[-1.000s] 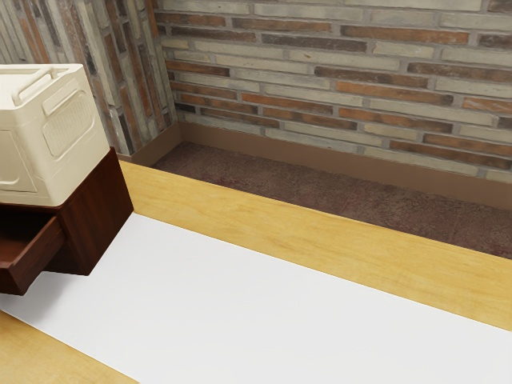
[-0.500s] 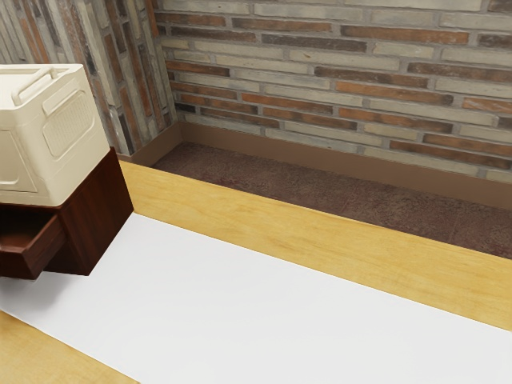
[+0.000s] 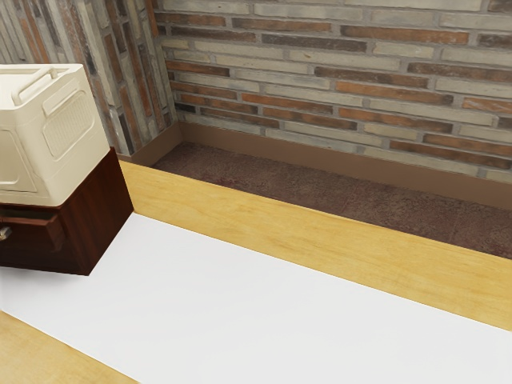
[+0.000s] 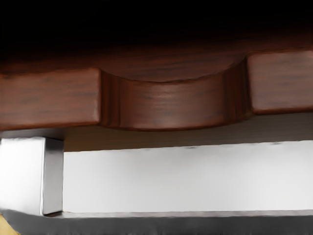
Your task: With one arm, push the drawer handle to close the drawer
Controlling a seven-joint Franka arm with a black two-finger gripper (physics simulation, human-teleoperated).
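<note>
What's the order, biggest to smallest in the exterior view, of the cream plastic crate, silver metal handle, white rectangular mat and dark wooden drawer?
Going by visible parts:
1. White rectangular mat
2. Cream plastic crate
3. Dark wooden drawer
4. Silver metal handle

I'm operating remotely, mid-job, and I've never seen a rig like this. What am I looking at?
I'm one simulated seven-joint arm with a two-finger gripper, working at a wooden table. The exterior view looks from my side: a cream storage box sits on a dark wooden cabinet, and a white sheet spreads from its base. The drawer juts out slightly. The wrist view looks from my hand at reddish-brown wood with a curved cut-out, probably the drawer's front. I can't tell whether anything is held.
</note>
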